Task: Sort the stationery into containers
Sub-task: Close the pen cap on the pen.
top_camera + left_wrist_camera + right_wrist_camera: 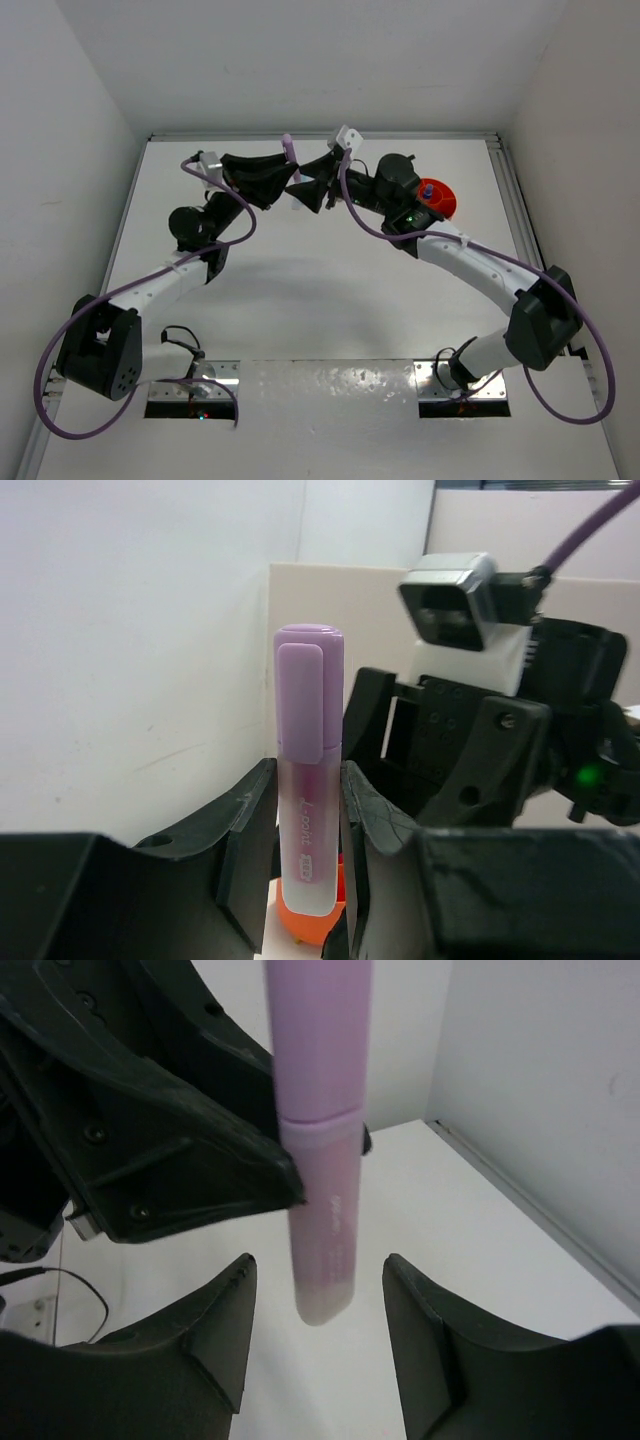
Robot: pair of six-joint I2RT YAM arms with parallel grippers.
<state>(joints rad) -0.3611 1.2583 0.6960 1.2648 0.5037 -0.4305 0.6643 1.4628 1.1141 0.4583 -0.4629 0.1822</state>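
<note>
A lilac marker [309, 740] with a frosted barrel stands upright, and my left gripper [308, 770] is shut on its barrel. From above, the marker [289, 150] sticks up at the back of the table where the two grippers meet. My right gripper [318, 1265] is open, with a finger on each side of the marker's [320, 1160] lower end and a gap on both sides. My right gripper [312, 190] faces the left gripper [283, 177]. The round orange container [443, 204] sits at the back right with a small blue bottle [428, 187] in it.
White walls close in the table [320, 290] at the back and on both sides. Purple cables [240, 225] loop off both arms. An orange shape [320, 920] shows under the marker's end in the left wrist view. The right arm's camera block [455, 600] is close ahead.
</note>
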